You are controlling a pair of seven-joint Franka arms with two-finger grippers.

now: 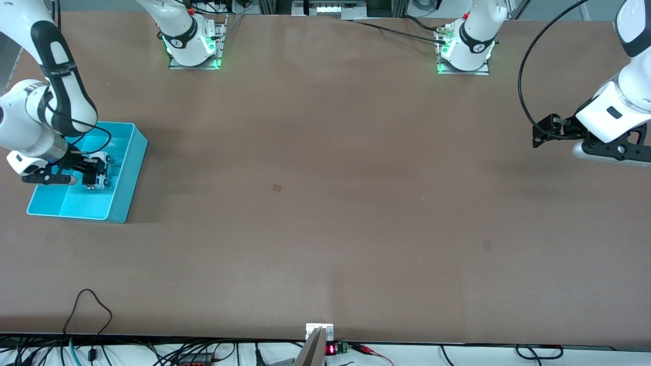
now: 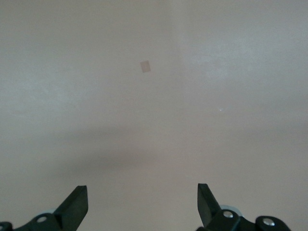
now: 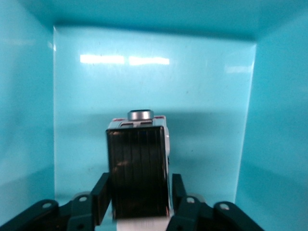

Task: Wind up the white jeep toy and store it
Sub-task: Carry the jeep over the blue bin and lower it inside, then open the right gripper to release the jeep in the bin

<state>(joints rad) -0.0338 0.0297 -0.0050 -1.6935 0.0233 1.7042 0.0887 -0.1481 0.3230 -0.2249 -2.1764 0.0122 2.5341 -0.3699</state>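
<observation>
The white jeep toy (image 1: pixel 98 173) is inside the cyan bin (image 1: pixel 128 175) at the right arm's end of the table. In the right wrist view its black roof panel (image 3: pixel 138 166) faces the camera, with the bin's wall (image 3: pixel 154 72) ahead of it. My right gripper (image 1: pixel 93 174) reaches into the bin. Its fingers (image 3: pixel 101 197) stand on either side of the jeep, and a thin strip of cyan shows between the toy and one finger. My left gripper (image 1: pixel 540 136) waits open and empty over bare table at the left arm's end; it also shows in the left wrist view (image 2: pixel 142 202).
The bin has no divider, and the part nearer the front camera (image 1: pixel 84 203) holds nothing. A small faded patch (image 1: pixel 276 187) marks the table's middle and also shows in the left wrist view (image 2: pixel 145 66). Cables hang along the table's front edge (image 1: pixel 91 305).
</observation>
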